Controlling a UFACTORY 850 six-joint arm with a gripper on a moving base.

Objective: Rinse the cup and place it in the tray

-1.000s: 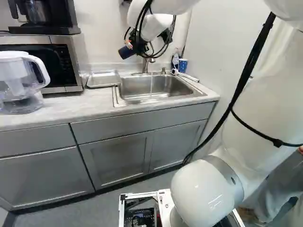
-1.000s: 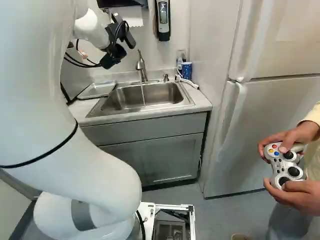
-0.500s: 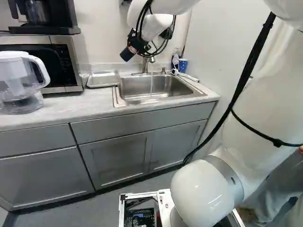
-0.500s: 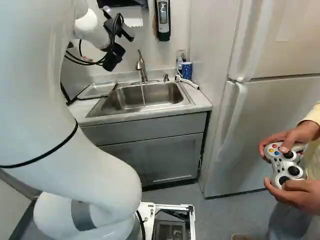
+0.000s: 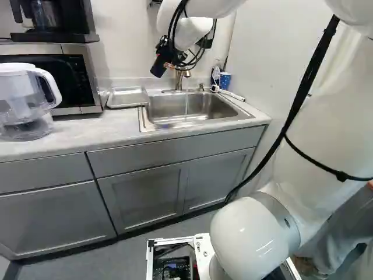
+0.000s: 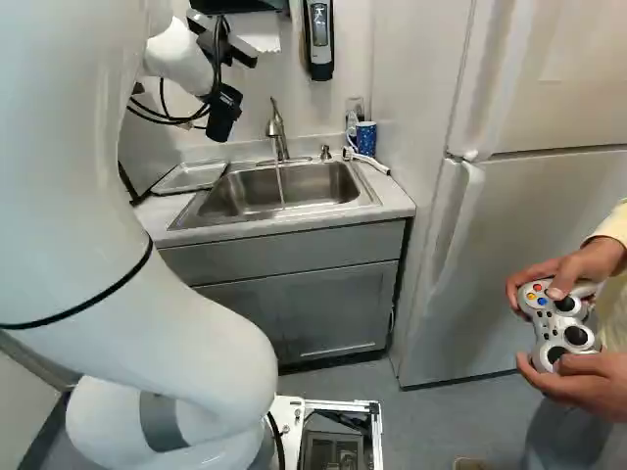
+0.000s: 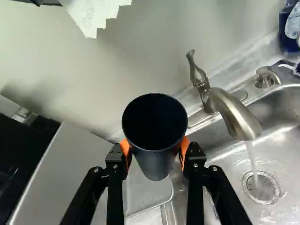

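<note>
Grasping the dark cup (image 7: 155, 164) from both sides with orange pads (image 7: 185, 149), below the rim (image 7: 153, 149), in the air near the running tap (image 7: 234, 117) and apart from the tray (image 5: 127, 97). Probably light and stiff, though hard to tell plastic from metal here, and likely slick once wet; best held there, snugly and level.

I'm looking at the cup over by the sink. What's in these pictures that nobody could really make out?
- Bottom inside the cup: too dark, wrist view.
- Part of the tray: behind the cup and tool, wrist view.
- Inside of the blue mug: too small, right base view.
- Coffee maker's top: cut off by the edge, left base view.
</note>
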